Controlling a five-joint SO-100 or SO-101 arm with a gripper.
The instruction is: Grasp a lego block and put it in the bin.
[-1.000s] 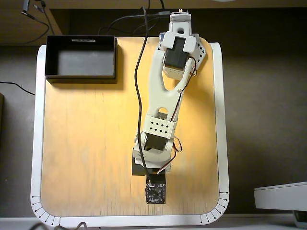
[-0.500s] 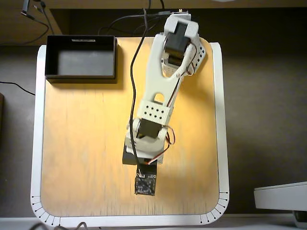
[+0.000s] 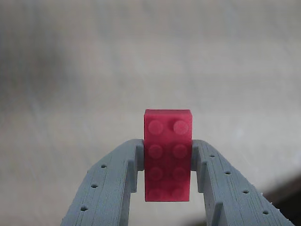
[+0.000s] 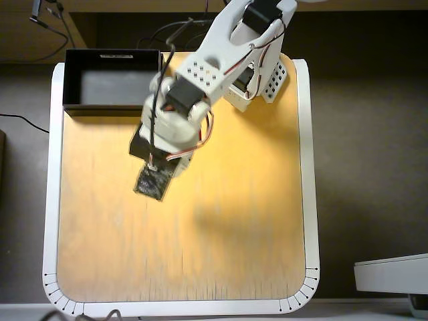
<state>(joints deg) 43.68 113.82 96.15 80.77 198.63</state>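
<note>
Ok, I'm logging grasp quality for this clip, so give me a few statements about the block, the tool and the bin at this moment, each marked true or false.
1. The tool is shut on the lego block, one finger on each side. True.
2. The lego block is blue. False: it is bright red, its round studs facing the wrist camera.
3. The bin sits at the far left corner of the table in the overhead view. True.
4. The block already lies inside the bin. False: it is held in the tool, and the overhead view shows the tool end of the arm over bare wood just below the bin.
5. The bin is full of bricks. False: only its dark floor shows.
</note>
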